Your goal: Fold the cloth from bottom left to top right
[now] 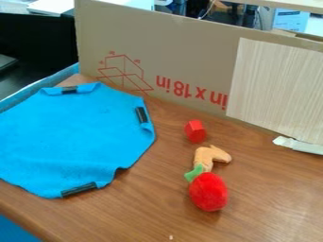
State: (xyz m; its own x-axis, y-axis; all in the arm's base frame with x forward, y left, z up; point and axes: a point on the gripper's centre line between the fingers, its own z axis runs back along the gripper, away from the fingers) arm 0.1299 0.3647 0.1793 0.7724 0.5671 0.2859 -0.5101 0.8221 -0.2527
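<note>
The blue cloth [69, 137] lies spread on the left side of the counter [151, 203], with black strips on its edges, apart from the red block [195, 131] and the red plush toy [208, 191] to its right. Where it lies relative to the claw, which is spread wide, I cannot tell.

Soft, fairly bright light covers the worktop [145, 203], with a pale sheen toward its right side and deeper brown near the foot of the cardboard [170, 52]. Faint, soft-edged shadows lie along the right edge of the blue cloth [69, 137] and under the red plush toy [208, 191]. The upper left corner has deep darkness beside near-white paper [50, 6].
</note>
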